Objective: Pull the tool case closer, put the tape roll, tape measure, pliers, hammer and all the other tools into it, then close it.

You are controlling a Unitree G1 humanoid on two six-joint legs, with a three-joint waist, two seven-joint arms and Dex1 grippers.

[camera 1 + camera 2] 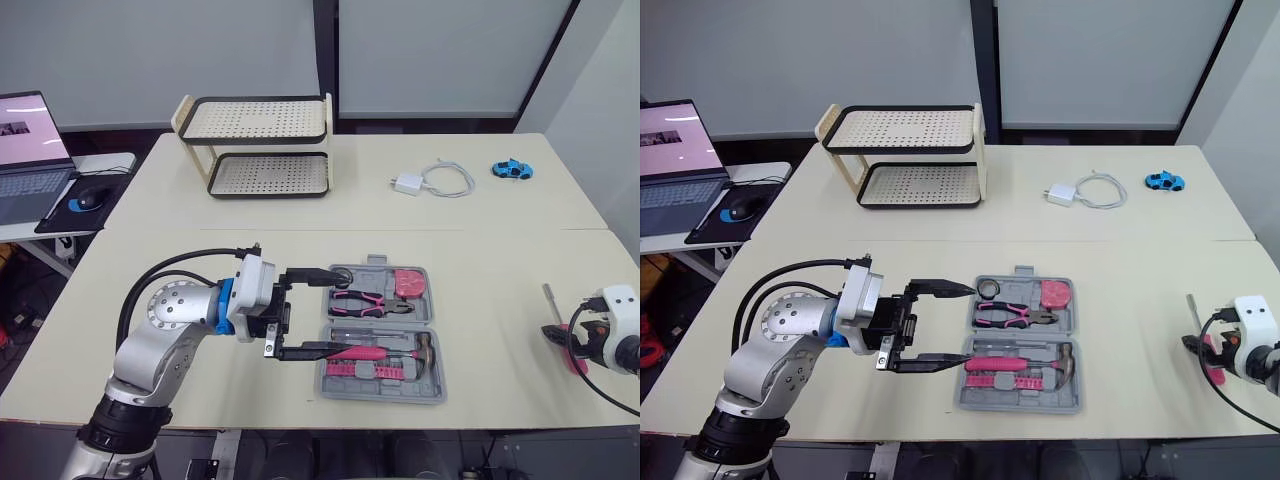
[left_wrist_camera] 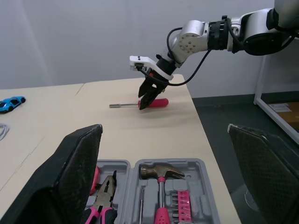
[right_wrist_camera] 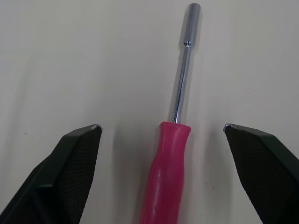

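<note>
The open, empty right gripper (image 2: 146, 100) straddles the nut driver (image 3: 166, 172) right of the tool case (image 1: 428, 290), poised to pick it up. Next it should close on the handle. The left gripper (image 1: 330, 311) is likewise open and empty.

A pale beige table (image 1: 500, 260) spans the room, with a seam across it; a two-tier perforated rack (image 1: 255, 120) stands at 11 o'clock; a side desk (image 1: 105, 160) with an open laptop (image 1: 30, 150) sits at 10 o'clock; white wall panels (image 1: 440, 50) at 12 o'clock are split by a dark post (image 1: 324, 45); the floor (image 2: 224, 116) is dark.
</note>
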